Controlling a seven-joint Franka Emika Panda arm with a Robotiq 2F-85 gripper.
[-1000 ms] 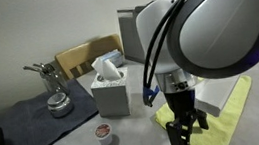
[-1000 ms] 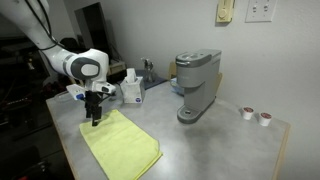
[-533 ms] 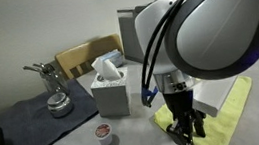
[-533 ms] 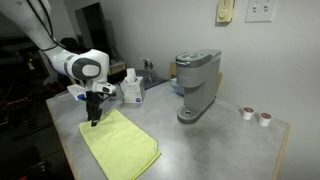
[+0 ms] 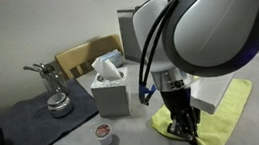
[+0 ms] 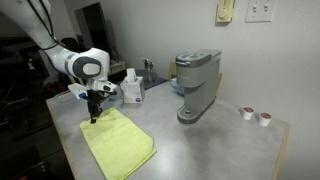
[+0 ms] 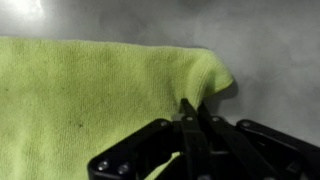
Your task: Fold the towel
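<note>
A tissue box (image 5: 112,90) stands near the pincer (image 5: 186,136), with a coffee pod (image 5: 103,132) beside it, a metal pot (image 5: 58,102) on a dark mat (image 5: 21,127) farther off, and a coffee machine (image 6: 197,85) well apart.

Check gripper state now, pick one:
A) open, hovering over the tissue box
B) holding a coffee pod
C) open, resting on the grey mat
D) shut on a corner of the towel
D: in the wrist view the gripper has its jaws pressed together, with a bunched corner of the towel pinched between them.
</note>
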